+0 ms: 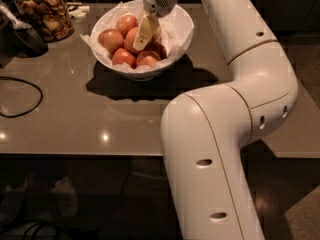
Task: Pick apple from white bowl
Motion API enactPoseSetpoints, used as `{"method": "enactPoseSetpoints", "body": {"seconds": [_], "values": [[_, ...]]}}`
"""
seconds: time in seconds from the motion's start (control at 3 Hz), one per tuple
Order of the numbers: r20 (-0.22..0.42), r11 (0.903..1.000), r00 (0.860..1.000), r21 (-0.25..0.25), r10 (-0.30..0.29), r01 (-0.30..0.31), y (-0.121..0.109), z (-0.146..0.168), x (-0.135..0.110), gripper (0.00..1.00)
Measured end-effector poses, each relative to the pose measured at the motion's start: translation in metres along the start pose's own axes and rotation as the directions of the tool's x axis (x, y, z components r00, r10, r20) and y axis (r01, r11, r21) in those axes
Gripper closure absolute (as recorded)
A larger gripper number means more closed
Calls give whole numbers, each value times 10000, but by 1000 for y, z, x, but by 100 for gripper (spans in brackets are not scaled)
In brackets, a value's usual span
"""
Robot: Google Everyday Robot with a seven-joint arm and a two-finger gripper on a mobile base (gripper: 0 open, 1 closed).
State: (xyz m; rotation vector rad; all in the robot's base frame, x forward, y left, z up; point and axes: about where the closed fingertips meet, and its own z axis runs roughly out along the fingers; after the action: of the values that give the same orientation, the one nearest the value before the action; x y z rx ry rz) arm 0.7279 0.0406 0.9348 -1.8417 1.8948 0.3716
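The white bowl (176, 50), lined with crumpled white paper, stands at the back middle of the grey table (90, 124). It holds several red-yellow apples; one apple (111, 39) lies at the left and another (124, 57) at the front. My gripper (142, 35) reaches down from above into the bowl. Its cream tip lies against the apple (131, 40) in the middle of the pile. The white arm (220, 134) curves over the right half of the view and hides the table's right part.
A glass jar of brown snacks (45, 14) stands at the back left, with a dark scoop-like object (22, 36) beside it. A black cable (20, 96) loops across the table's left side. The table's front edge runs across the middle of the view.
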Motion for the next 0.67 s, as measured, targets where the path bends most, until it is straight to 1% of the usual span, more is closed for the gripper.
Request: {"method": "enactPoseSetpoints", "body": {"seconds": [0.67], "values": [[65, 9997, 10000, -226, 55, -54, 3, 7, -2, 34]]}}
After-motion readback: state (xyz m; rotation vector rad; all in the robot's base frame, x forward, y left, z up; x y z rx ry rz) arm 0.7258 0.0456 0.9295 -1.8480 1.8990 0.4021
